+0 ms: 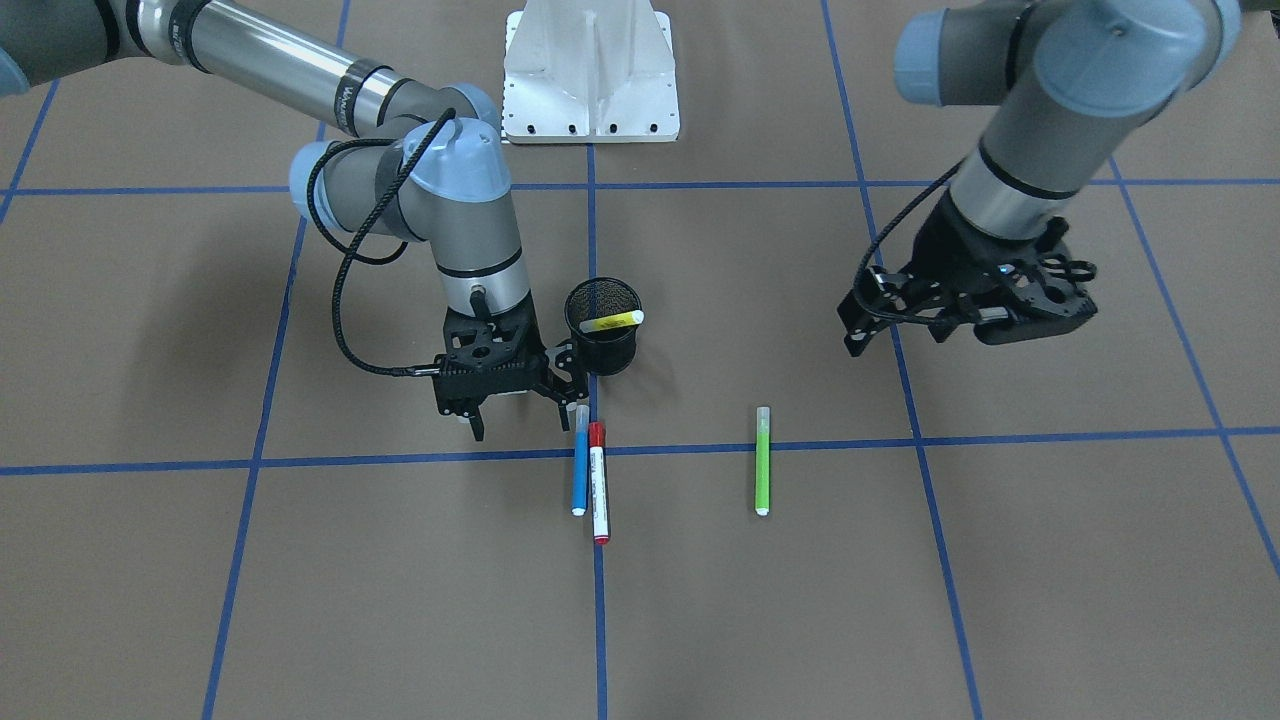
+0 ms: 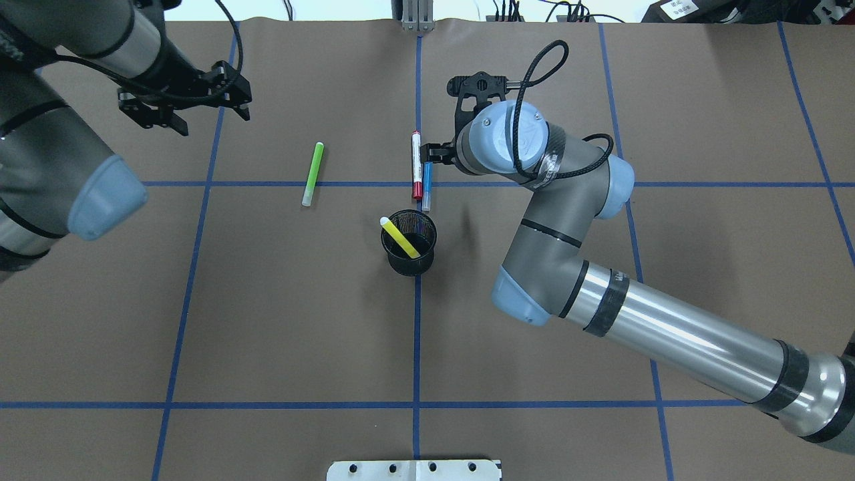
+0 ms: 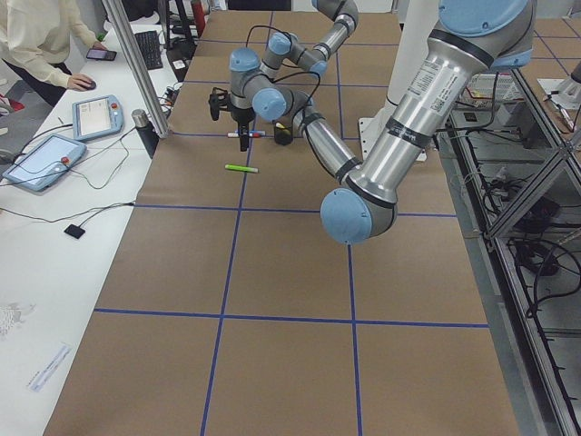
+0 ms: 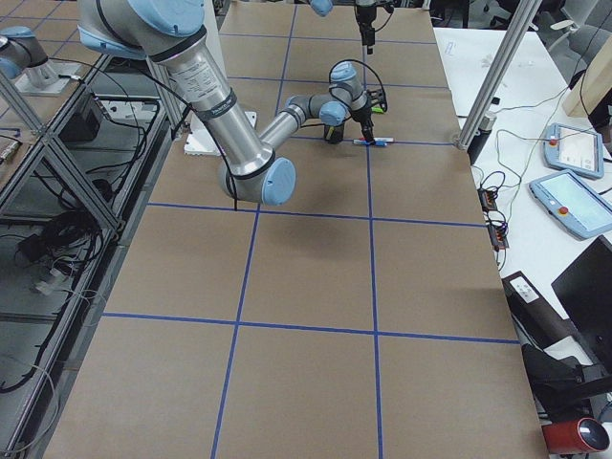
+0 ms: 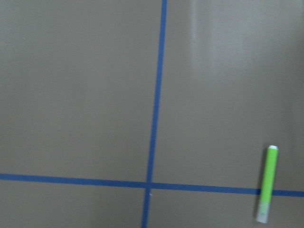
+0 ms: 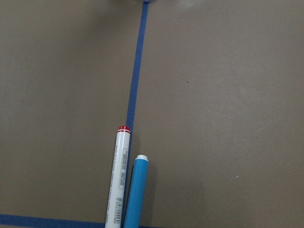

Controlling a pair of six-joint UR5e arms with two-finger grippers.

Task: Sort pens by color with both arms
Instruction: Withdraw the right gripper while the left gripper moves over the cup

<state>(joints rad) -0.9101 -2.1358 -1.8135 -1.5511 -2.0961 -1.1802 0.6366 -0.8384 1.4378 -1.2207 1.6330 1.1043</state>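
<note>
A blue pen and a white-barrelled pen with a red cap lie side by side, touching, on the centre tape line; both show in the right wrist view. A green pen lies alone further toward my left side and shows in the left wrist view. A yellow pen leans inside the black mesh cup. My right gripper is open and empty, low beside the cup and just short of the blue pen's cap. My left gripper is open and empty, raised beyond the green pen.
The white metal pedestal stands at the robot's edge of the table. Blue tape lines divide the brown table cover into squares. An operator and tablets are on a side table.
</note>
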